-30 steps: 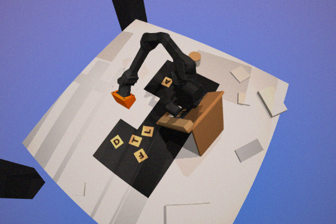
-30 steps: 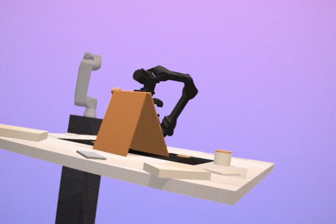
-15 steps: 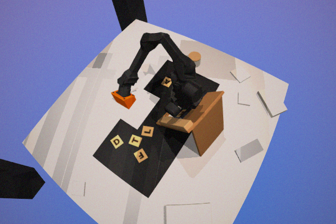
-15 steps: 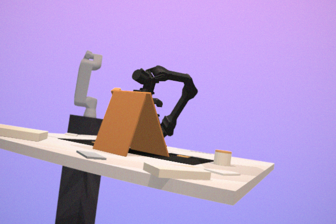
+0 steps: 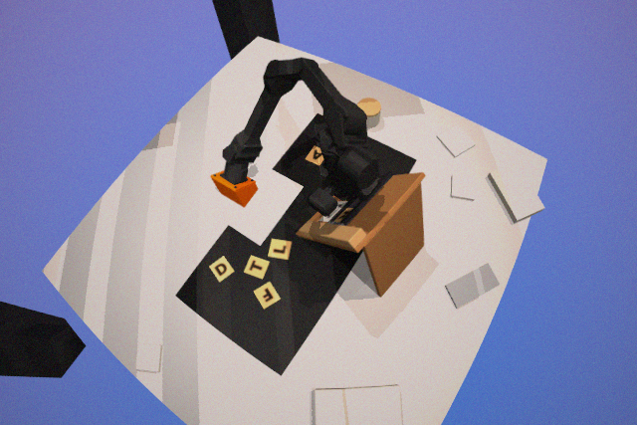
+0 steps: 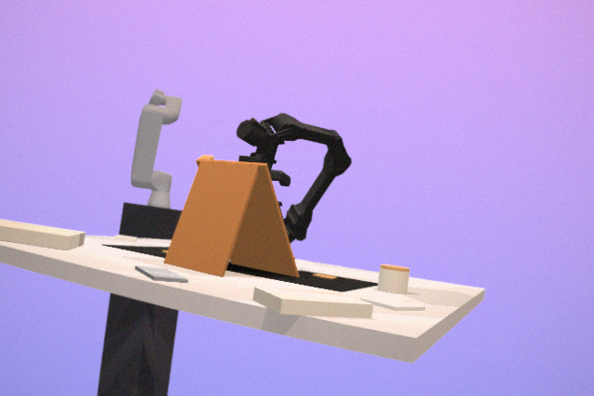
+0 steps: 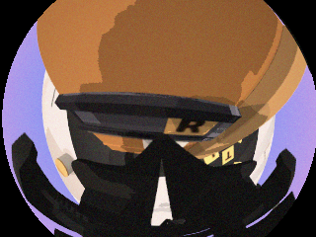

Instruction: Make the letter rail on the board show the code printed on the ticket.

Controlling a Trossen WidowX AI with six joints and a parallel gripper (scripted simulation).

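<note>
The brown board stands like a tent. Its dark rail runs across the wrist view. A tile R sits in the rail toward its right end in the wrist view. The rail left of R shows no tile. My gripper is shut and empty, its tips at the rail's lower edge, just left of R. Whether they touch anything cannot be told. Tiles D, T, L and E lie on the black mat; A lies at its other end. No ticket code is readable.
A round tub stands beyond the mat's A end. A pale slab and a grey flat box lie behind the board. The arm's orange base is beside the mat.
</note>
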